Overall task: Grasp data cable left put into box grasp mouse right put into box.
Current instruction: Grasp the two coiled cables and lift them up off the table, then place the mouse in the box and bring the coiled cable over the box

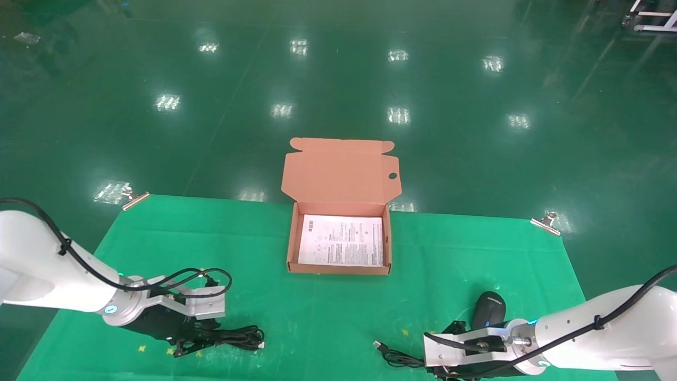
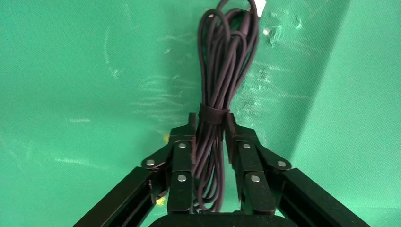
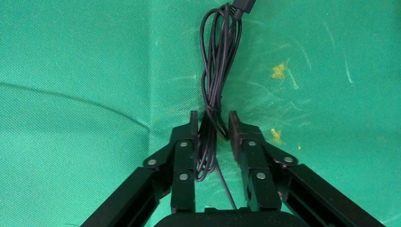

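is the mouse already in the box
No, the mouse lies on the green cloth near the right gripper; the box holds only a printed sheet.

**Left wrist: cable bundle between the fingers**

Left gripper [image 2: 209,124] low over green cloth [image 2: 85,94]. Data cable [image 2: 226,66] lies as a long looped bundle, running between both black fingers [image 2: 182,161] and out past their tips. A dark strap [image 2: 213,114] binds the bundle right at the fingertips. Fingers are closing around the bundle on either side. Small pale plug [image 2: 259,6] at the cable's far end.
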{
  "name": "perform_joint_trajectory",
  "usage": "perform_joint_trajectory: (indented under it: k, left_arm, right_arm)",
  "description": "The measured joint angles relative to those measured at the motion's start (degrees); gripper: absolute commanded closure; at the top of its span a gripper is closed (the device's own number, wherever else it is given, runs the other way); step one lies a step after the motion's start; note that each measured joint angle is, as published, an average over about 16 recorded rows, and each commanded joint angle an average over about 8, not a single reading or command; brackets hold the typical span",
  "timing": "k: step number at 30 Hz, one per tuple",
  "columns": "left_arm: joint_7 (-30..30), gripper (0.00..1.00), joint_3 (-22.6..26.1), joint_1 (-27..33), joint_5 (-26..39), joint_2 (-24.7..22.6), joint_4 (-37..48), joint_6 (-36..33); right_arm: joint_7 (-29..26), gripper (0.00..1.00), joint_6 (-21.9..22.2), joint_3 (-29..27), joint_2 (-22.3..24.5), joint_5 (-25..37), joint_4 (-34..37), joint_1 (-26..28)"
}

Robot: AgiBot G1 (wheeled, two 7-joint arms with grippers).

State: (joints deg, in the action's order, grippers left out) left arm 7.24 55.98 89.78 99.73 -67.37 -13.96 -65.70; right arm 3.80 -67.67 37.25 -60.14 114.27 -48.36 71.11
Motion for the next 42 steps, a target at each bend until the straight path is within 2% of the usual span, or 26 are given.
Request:
perform_joint_trajectory:
  k: [13,20,30,42]
  left_arm:
    - [0.12,1.0,-0.01,0.25,-0.01,0.09,-0.37,-0.19]
    - [0.36,1.0,0.02,2.3,0.29,0.71,-2.72,-0.92]
    - [-1.55,1.0,0.64,8.92,2.88,2.32,-10.92,-1.43]
    - [-6.37,1.0,0.37,17.0,6.44,1.64,-17.26,2.93]
  right_arm:
    - [-0.28,1.0,0.02,-0.27,0.36,-0.2,-0.05,0.27]
    - [-2.45,1.0,0.6,-2.59,2.42,-1.75,-0.55,2.95]
    - [-5.7,1.0,4.15,-8.13,3.97,-5.15,-1.37,12.85]
    - [-2.84,1.0,8.16,-11.37,-4.49,-9.82,3.33,25.21]
